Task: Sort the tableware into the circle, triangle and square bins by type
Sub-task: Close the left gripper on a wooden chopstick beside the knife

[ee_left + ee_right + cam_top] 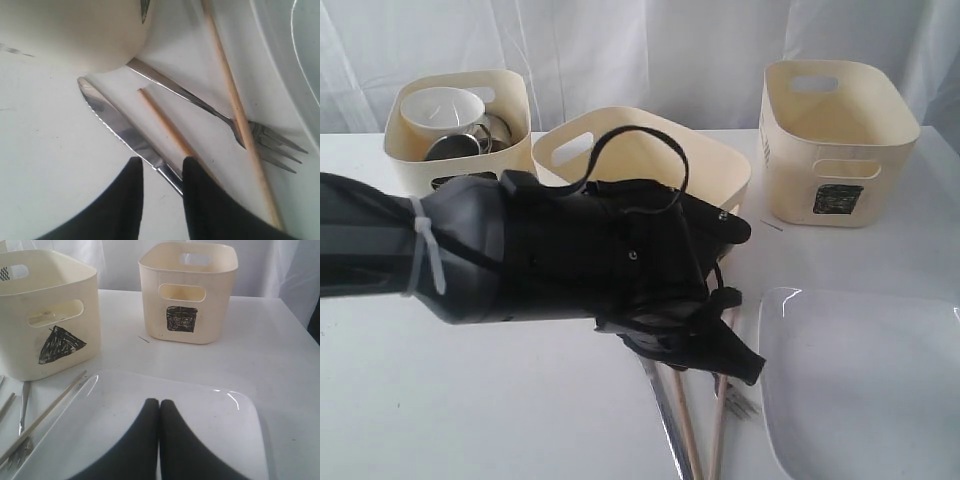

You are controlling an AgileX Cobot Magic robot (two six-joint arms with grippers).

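**tubwatcher:** what's your left gripper doing right now?

**me:** My left gripper [162, 161] is hanging low over the white table [45, 150]. Its black fingers [125, 200] are partly spread and straddling the handle end of the steel table knife [117, 122]. There's a gap showing between one finger and the handle, so I'm not pinching it. The knife is lying flat. A pale wooden chopstick [165, 121] is lying just beside it and running under my other finger. The steel fork [175, 90] is sitting a bit further out, with the second wooden chopstick [227, 75] crossing over its neck.

**tubwatcher:** and the other side? where are the tubs?

**me:** My right gripper [159, 402] is hovering over the large white square plate [215, 410], fingers pressed together with nothing between them. The cream plastic tub with the black scribbled triangle [50, 300] is standing right by the cutlery, and the fork's handle is pointing at its foot. The cream tub with the scribbled square [185, 285] is standing apart from it, past the plate's far edge. The third cream tub [395, 150] is sitting at the far left of the exterior view, holding a small white bowl [440, 108] and steel mugs [455, 148]. My left arm [470, 250] is covering most of its mark, so I can't tell the shape.
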